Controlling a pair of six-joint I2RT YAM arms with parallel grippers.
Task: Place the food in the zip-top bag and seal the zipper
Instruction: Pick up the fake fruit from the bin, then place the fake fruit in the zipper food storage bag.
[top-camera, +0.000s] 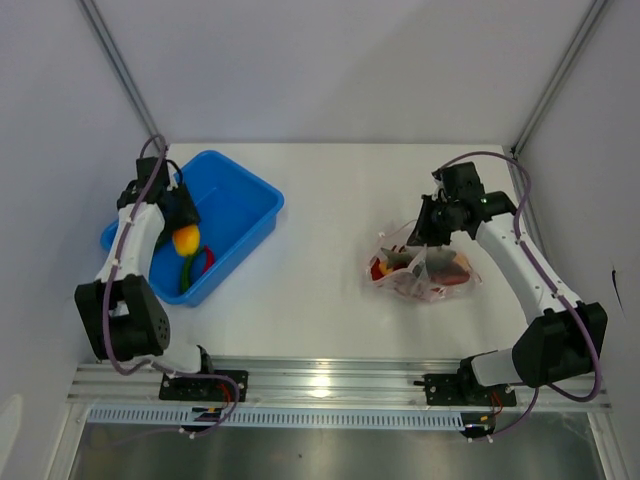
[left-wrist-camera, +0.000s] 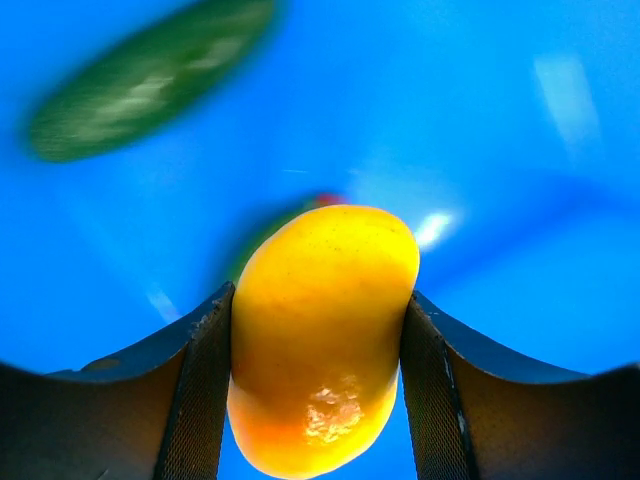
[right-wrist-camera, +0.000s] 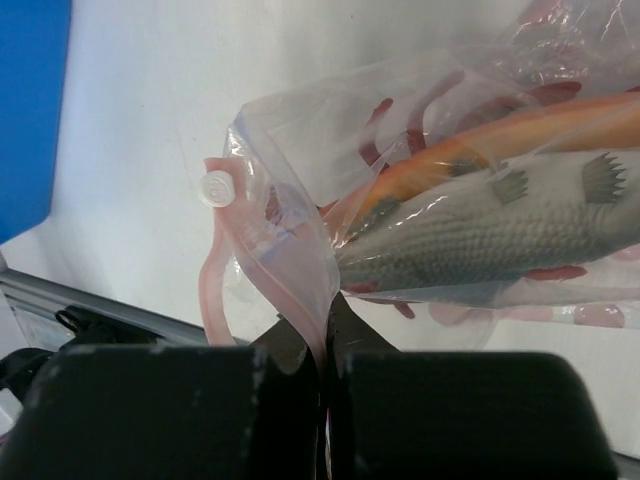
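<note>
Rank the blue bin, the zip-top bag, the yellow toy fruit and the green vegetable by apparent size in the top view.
1. blue bin, clearly largest.
2. zip-top bag.
3. yellow toy fruit and green vegetable: both small and the vegetable is partly hidden, so I leave them unranked.

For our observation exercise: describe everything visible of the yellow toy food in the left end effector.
The yellow toy food is a smooth, glossy, rounded plastic-looking piece, shading orange toward its lower end. It is inside the blue bin, clamped between the dark ribbed fingers of the left end effector.
</note>
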